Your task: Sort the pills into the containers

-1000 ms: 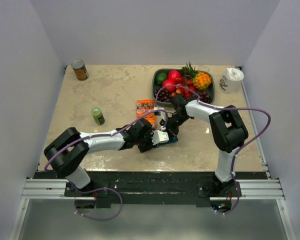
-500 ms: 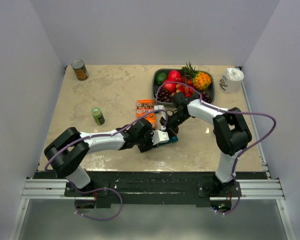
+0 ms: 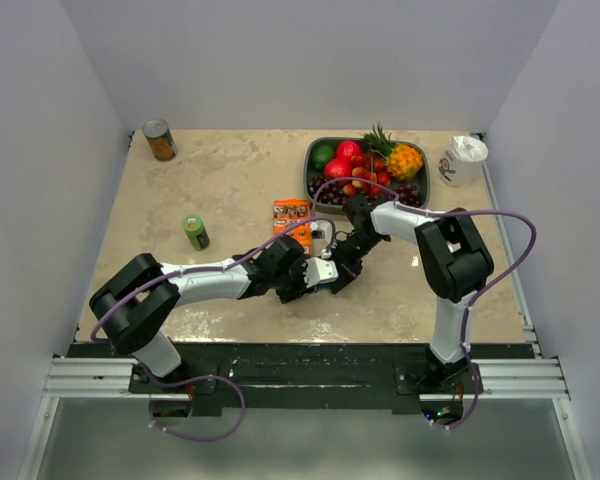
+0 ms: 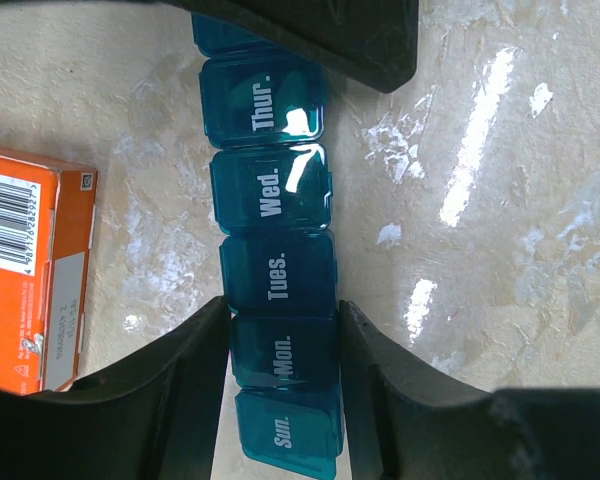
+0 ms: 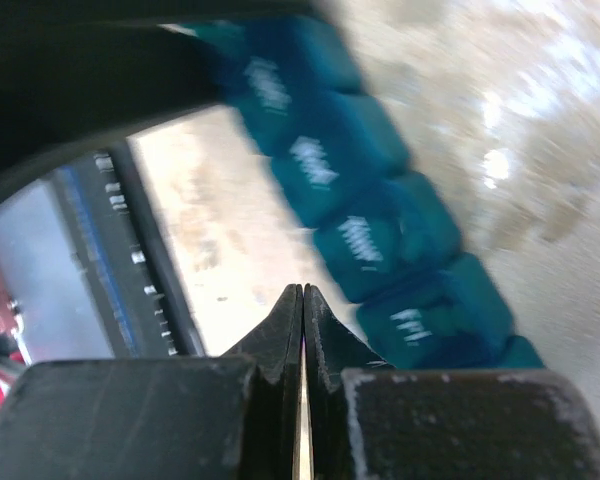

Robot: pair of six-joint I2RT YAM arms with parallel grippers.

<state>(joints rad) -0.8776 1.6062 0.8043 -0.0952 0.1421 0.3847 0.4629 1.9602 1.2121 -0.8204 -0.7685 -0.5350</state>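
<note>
The containers (image 4: pixel 275 200) are a teal strip of lidded day compartments lying on the table, all visible lids down. My left gripper (image 4: pixel 283 318) is shut on the strip, its fingers pressing both sides of the "Mon." compartment. In the top view the left gripper (image 3: pixel 318 272) sits mid-table and hides most of the strip. My right gripper (image 5: pixel 302 292) is shut with nothing in it. Its tip hovers beside the containers (image 5: pixel 380 230), close to the "Fri" lid. From above, the right gripper (image 3: pixel 342 260) meets the left one. No pills are in view.
An orange box (image 3: pixel 292 218) lies just behind the grippers, also visible beside the strip (image 4: pixel 30 270). A green bottle (image 3: pixel 195 232) stands to the left and a can (image 3: pixel 160 140) at the back left. A fruit tray (image 3: pixel 313 178) and a white roll (image 3: pixel 464 160) sit at the back right.
The right arm stayed near the left gripper, and its shut gripper shifted only slightly. The left arm kept its grip and place.
</note>
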